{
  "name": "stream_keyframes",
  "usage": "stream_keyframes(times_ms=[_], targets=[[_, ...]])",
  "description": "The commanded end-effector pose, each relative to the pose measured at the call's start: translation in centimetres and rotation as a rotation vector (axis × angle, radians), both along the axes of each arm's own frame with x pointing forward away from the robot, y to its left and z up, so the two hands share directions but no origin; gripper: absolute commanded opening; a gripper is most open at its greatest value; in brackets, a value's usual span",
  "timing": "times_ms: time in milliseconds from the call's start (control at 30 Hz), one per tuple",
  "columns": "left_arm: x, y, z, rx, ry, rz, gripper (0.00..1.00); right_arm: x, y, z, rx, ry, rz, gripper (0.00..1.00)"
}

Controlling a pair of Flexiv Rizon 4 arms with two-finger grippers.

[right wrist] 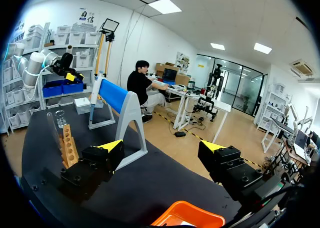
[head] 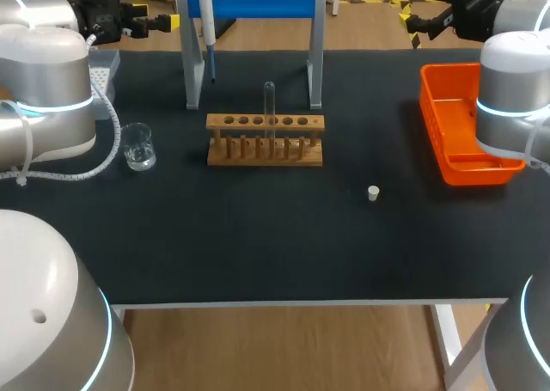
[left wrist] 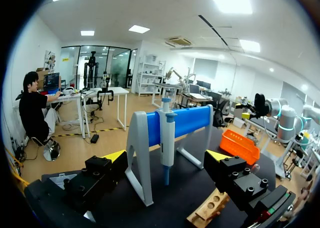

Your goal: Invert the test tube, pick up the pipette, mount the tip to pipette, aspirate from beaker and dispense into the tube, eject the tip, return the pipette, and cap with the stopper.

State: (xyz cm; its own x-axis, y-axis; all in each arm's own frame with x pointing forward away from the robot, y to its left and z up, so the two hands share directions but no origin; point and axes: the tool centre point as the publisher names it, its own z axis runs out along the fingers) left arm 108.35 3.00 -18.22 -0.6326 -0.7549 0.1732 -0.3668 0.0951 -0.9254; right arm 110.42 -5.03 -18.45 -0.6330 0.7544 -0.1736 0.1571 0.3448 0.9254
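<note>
- A pale wooden test-tube rack (head: 265, 139) stands near the middle of the black table (head: 258, 245). Every place below is given from this rack.
- A clear glass test tube (head: 269, 107) stands upright in the rack's middle. Its rounded end seems to point up, so it is probably stored mouth down, which would be why the task opens with turning it over.
- Behind the rack stands a grey-legged stand with a blue bar (head: 258, 0). A white and blue pipette (head: 206, 30) hangs from the bar's left end, nose down and clear of the table, where it is easy to lift off.
- Left of the rack, and well apart from it, sits a small clear glass beaker (head: 137, 146), the source of the liquid.
- To the rack's right and front, a small white stopper (head: 373, 192) lies alone on the table. It is probably set apart because capping comes last.
- Far right of the rack is an orange plastic tray (head: 464, 137), likely meant for the spent tip.
- The left arm (head: 51, 90) holds its jaws apart and empty, raised behind and left of the rack. In the left wrist view the pipette hangs straight ahead of them.
- The right arm (head: 516, 90) holds its jaws apart and empty, raised behind and right of the rack, beyond the tray.
- With nothing gripped, the task looks unstarted.
</note>
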Motion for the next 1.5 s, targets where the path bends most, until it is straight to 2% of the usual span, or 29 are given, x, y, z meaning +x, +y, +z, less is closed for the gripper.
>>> stream_keyframes(times_ms=[33, 667, 967, 1100, 1167, 1300, 1500], targets=[[0.0, 0.0, 0.0, 0.000, 0.000, 0.000, 1.00, 0.0, 0.0, 0.0, 0.000, 0.000, 0.000, 1.00], [0.0, 0.0, 0.0, 0.000, 0.000, 0.000, 1.00, 0.0, 0.0, 0.0, 0.000, 0.000, 0.000, 1.00], [0.0, 0.0, 0.0, 0.000, 0.000, 0.000, 1.00, -6.7, 4.5, 0.1, 0.063, -0.002, 0.228, 1.00], [0.0, 0.0, 0.0, 0.000, 0.000, 0.000, 1.00, -9.8, 6.6, -0.8, 0.096, -0.014, 0.334, 1.00], [0.0, 0.0, 0.0, 0.000, 0.000, 0.000, 1.00, -11.2, 7.5, -1.5, 0.114, 0.005, 0.374, 1.00], [0.0, 0.0, 0.0, 0.000, 0.000, 0.000, 1.00, -13.4, 9.3, -3.0, 0.137, 0.021, 0.439, 1.00], [0.0, 0.0, 0.0, 0.000, 0.000, 0.000, 1.00, -15.8, 11.5, -4.8, 0.171, 0.031, 0.523, 1.00]])
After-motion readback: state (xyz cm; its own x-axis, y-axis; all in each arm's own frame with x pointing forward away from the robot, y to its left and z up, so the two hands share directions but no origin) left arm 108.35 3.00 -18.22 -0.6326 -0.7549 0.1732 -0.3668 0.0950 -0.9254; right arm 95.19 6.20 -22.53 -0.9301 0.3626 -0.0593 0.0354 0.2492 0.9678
